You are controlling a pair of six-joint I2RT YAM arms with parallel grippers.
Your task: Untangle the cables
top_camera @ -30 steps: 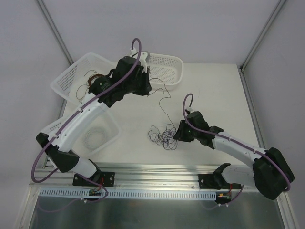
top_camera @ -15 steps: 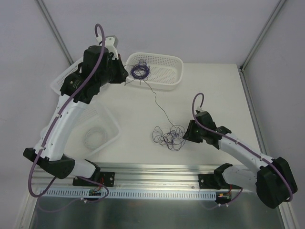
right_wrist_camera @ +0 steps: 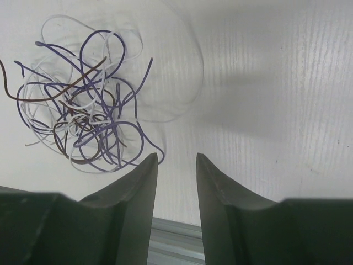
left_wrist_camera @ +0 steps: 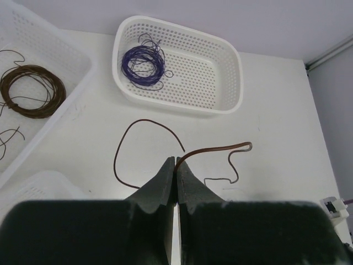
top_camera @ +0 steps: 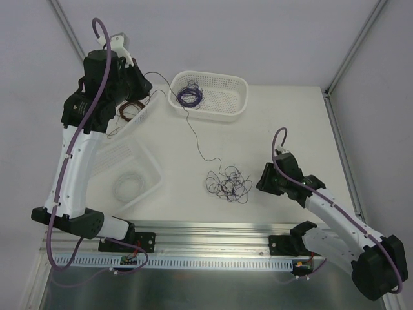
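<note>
Top external, purple coil [top_camera: 189, 97] in basket [top_camera: 222, 97], cables [top_camera: 228, 184] still tangled

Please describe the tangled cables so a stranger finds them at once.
On the white table, near its front edge, just left of the right hand, lies a loose scribble of cables. Only it mixes purple, brown and white; the coils in the baskets are neat and single-coloured.

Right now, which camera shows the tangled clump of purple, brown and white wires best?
The right wrist view: the tangled wire clump is close, strands distinct. The top view shows it small; the left wrist view misses it.
</note>
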